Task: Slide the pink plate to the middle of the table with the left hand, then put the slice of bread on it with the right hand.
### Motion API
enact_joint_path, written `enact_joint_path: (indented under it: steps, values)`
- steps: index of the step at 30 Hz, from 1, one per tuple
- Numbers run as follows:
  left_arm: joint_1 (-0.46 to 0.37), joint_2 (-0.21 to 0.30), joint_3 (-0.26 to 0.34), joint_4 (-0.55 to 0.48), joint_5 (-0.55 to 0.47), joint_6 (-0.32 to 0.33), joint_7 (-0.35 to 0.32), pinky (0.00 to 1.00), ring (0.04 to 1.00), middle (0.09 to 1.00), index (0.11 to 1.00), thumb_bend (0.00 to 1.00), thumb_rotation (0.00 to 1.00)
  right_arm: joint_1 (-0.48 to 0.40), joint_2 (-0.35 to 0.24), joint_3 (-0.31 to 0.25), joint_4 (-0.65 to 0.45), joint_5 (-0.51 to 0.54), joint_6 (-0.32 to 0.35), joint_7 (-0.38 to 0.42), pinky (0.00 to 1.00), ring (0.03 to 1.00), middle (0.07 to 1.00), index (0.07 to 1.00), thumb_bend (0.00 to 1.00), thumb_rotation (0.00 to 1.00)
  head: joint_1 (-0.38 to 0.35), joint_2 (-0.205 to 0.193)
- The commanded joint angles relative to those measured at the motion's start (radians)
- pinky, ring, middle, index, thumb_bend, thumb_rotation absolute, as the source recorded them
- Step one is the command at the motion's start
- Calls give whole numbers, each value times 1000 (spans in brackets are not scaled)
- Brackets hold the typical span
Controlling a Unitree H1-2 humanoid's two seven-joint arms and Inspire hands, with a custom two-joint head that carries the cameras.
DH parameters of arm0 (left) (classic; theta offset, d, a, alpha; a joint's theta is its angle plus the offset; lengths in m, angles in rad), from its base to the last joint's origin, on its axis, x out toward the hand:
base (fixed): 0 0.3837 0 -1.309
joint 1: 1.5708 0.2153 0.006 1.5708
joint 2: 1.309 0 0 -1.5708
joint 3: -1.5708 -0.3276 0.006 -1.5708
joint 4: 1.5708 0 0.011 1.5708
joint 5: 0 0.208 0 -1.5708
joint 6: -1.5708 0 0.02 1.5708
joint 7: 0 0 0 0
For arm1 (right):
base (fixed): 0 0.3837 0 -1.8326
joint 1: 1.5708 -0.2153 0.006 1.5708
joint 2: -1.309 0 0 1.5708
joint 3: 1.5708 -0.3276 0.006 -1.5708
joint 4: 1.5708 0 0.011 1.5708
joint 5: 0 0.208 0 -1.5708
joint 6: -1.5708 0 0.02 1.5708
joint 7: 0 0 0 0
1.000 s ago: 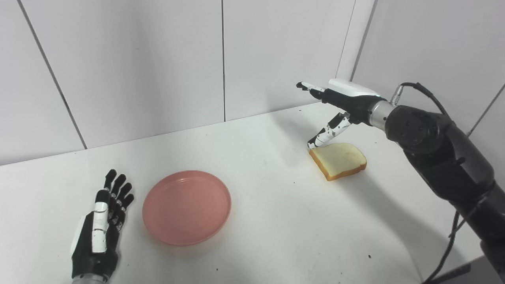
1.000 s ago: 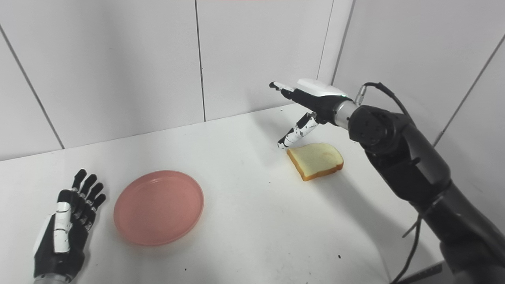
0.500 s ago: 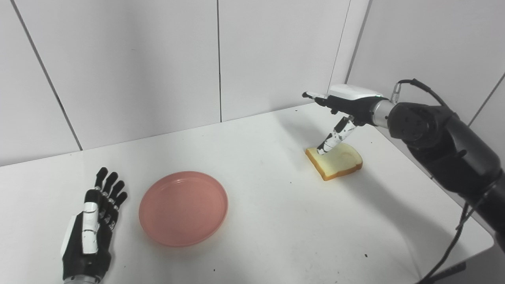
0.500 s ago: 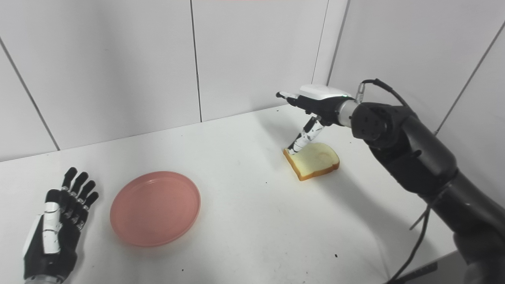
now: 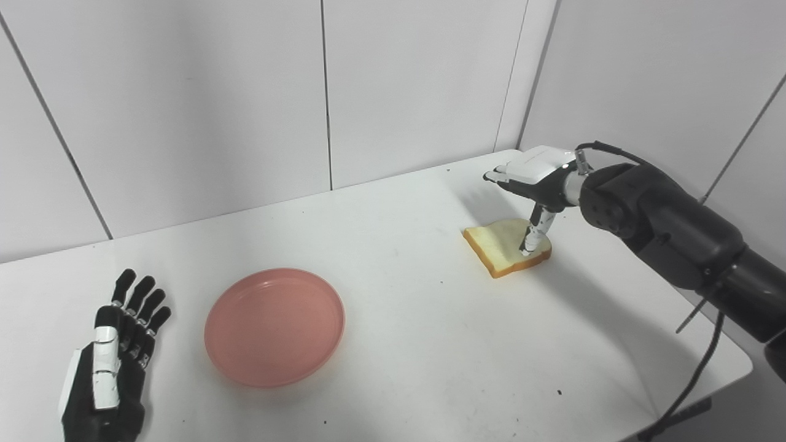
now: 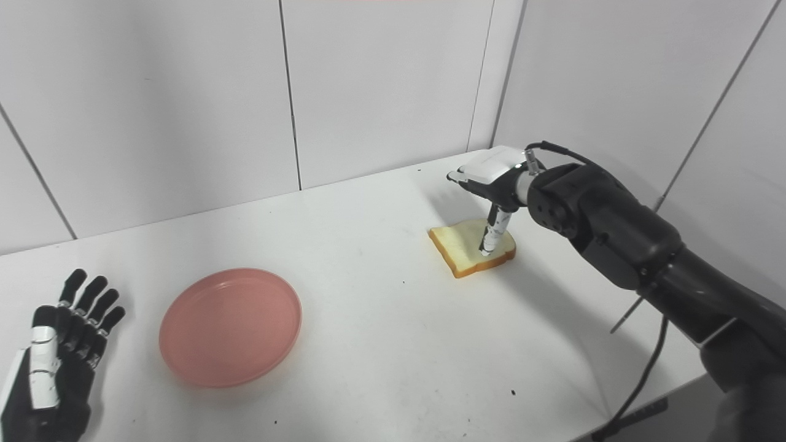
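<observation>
In the left eye view, the white table (image 5: pixel 417 344) carries the pink plate (image 5: pixel 274 326) at about 7 o'clock of its surface, lying flat and holding nothing, well apart from the slice of bread (image 5: pixel 505 247), which lies flat at about 2 o'clock near the back right corner. The left hand (image 5: pixel 110 374) is held on edge, thumb side up, at 9 o'clock of the plate, near its rim but not touching it, its fingers straight and slightly spread, holding nothing. The right hand (image 5: pixel 533 184) hangs over the bread with its fingers stretched out flat toward 10 o'clock and its thumb (image 5: pixel 534 232) pointing straight down so that the tip meets the top face of the slice near its right edge; the hand is wide open and grips nothing. A black cable (image 5: pixel 697 380) loops from the right arm down past the table's right edge. In the right eye view, the same layout shows from a little to the right: the plate (image 6: pixel 230 325) sits at 7 o'clock of the table, the left hand (image 6: pixel 52 374) is on edge, thumb side up, at the picture's lower left corner with fingers apart, and the bread (image 6: pixel 470 247) lies at 2 o'clock under the open right hand (image 6: pixel 491 181), whose thumb tip presses on the slice's top while the fingers stay clear above it.
</observation>
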Motion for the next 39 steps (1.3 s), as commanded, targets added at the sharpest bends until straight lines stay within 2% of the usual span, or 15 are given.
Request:
enact_joint_path:
  steps: [1,8,14,23,27,33,39]
  values:
    - [-12,9,6,-43,-10,0,-4,938,942,952,945,717,941,-50,-15,-13,5,-26,-29,-20,1000,1000,1000,1000,1000,434,2,3]
    - [-10,16,6,-60,-5,22,-2,928,941,952,947,708,953,-42,30,-31,53,-4,-53,-48,999,1000,1000,1000,1000,460,4,12]
    - [-7,22,6,-80,-8,51,2,937,942,956,953,700,962,-54,48,-11,67,-15,-57,-9,1000,1000,1000,1000,1000,518,5,21]
    - [-4,25,8,-101,-14,79,-1,939,942,955,953,698,967,-36,69,-9,70,-27,-53,-1,1000,1000,1000,1000,1000,495,6,33]
    - [-4,25,14,-96,-34,78,-12,970,960,972,970,687,978,-30,69,7,90,-53,-69,-14,1000,1000,1000,1000,1000,479,6,39]
    - [-1,25,15,-105,-35,84,-7,955,951,959,960,682,977,-23,70,16,120,-68,-80,-22,1000,1000,1000,1000,1000,451,4,43]
    - [2,27,13,-115,-33,92,-10,957,951,961,963,676,989,-17,70,17,156,-70,-98,-36,995,1000,1000,1000,1000,494,7,50]
